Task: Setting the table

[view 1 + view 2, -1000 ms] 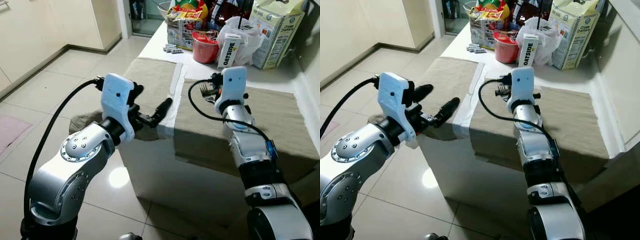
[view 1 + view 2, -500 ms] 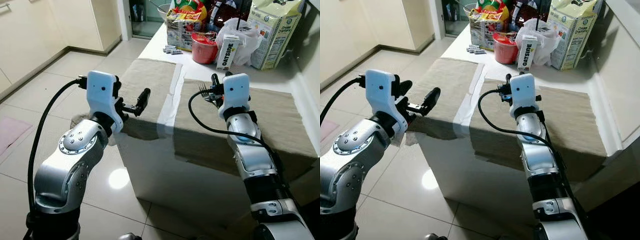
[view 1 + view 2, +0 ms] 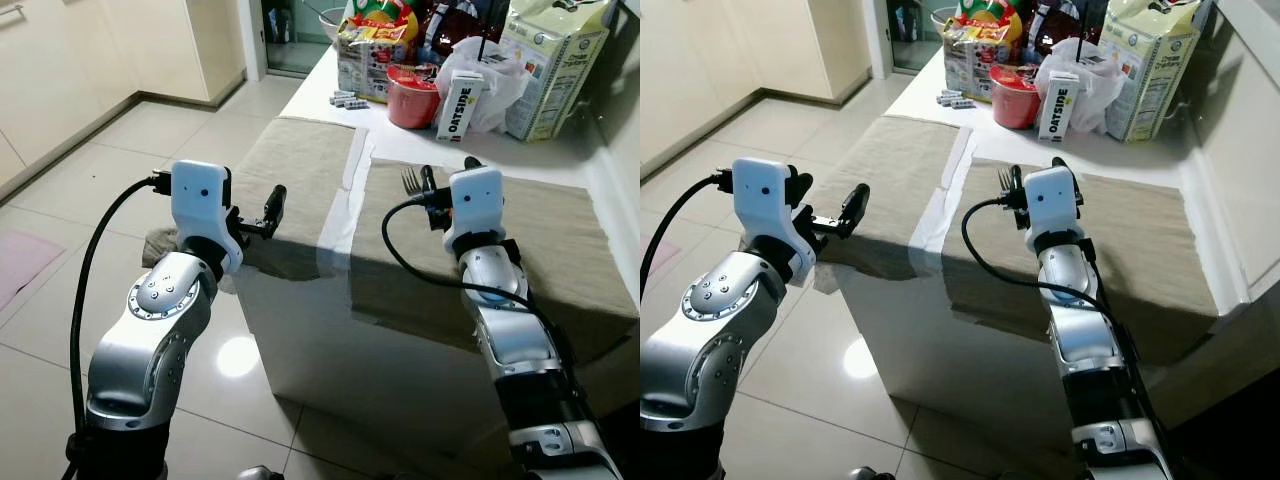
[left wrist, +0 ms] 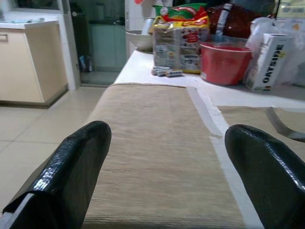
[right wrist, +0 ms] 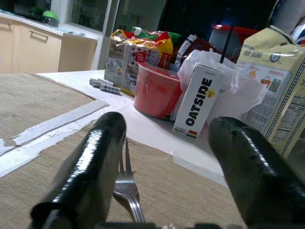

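Beige woven mats cover a white table [image 3: 300,330]: left mat [image 3: 300,170] & right mat [image 3: 540,235], w/ a bare strip between. Left gripper [image 3: 262,212] hovers at the left mat's near edge, fingers apart, holding nothing. Right gripper [image 5: 167,157] sits low over the right mat's far end, fingers apart, w/ a metal fork [image 5: 127,188] lying flat on the mat between them, tines pointing away. Whether a finger touches the fork: can't tell. Beyond the mats: red bowl [image 3: 410,95], Oatside carton [image 3: 458,105], snack bags [image 3: 370,40], big carton [image 3: 555,65].
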You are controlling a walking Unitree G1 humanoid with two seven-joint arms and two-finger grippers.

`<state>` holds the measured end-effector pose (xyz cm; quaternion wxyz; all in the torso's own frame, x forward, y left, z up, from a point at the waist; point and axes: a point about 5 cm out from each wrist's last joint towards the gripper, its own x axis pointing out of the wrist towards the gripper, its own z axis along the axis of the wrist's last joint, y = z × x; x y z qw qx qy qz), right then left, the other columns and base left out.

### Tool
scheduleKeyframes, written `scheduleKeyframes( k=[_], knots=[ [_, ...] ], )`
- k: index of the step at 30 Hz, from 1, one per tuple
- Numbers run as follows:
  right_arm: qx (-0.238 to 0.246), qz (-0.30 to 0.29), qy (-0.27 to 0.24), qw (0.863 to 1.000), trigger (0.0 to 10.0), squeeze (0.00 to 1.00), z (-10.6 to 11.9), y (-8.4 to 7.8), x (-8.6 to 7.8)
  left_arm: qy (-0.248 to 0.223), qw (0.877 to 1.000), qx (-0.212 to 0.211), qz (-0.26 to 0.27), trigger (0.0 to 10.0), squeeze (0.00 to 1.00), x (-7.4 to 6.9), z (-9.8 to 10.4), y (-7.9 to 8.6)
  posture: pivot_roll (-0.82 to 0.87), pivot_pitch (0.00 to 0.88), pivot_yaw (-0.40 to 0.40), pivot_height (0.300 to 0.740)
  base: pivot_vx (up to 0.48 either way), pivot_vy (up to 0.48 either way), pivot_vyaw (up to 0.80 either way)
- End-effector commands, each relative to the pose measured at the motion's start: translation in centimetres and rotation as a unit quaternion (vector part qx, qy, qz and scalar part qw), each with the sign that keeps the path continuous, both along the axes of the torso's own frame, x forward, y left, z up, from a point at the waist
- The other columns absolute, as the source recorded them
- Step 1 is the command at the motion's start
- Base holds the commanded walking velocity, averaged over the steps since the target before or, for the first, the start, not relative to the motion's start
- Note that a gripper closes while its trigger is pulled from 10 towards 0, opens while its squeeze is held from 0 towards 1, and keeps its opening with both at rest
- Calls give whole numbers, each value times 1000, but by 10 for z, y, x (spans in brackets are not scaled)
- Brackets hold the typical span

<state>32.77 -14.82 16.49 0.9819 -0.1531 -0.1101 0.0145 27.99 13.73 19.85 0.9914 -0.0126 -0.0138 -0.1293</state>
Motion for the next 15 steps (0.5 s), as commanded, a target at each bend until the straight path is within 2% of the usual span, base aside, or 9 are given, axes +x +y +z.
scheduleKeyframes(
  k=[1,6,8,9,10,11,12,13,15],
  knots=[
    [-3,7,-12,1000,10000,1000,6,2,-2,-3,1000,3,5,10000,0,-1,-1,-1,-79,24,42,740,0,0,0],
    [-11,1,-19,1000,10000,1000,9,-1,-3,-8,1000,5,1,10000,0,-2,-3,-6,-90,19,45,740,0,0,0],
    [-23,5,-40,999,10000,1000,16,1,-2,-9,1000,0,-1,10000,0,-1,-3,-7,-92,17,44,740,0,0,0],
    [-26,12,-53,998,10000,525,21,3,-3,-9,1000,-1,-1,10000,0,-1,-4,-8,-95,16,42,740,0,0,0],
    [-26,12,-53,998,10000,525,21,3,-3,-9,1000,-1,-1,10000,0,-1,-4,-8,-95,16,42,740,0,0,0],
    [-25,25,-75,997,10000,0,28,5,-6,-9,1000,-2,-1,10000,0,0,-4,-8,-100,12,36,740,0,0,0],
    [-17,39,-99,994,10000,0,36,1,-19,-7,1000,-5,0,10000,0,0,-6,-10,-109,11,31,740,0,0,0],
    [-17,39,-99,994,10000,0,36,1,-19,-7,1000,-5,0,10000,0,0,-6,-10,-109,11,31,740,0,0,0],
    [-16,39,-78,996,10000,0,23,-14,-38,-6,1000,-6,1,10000,0,1,-9,-12,-127,10,27,740,0,0,0]
  ],
)
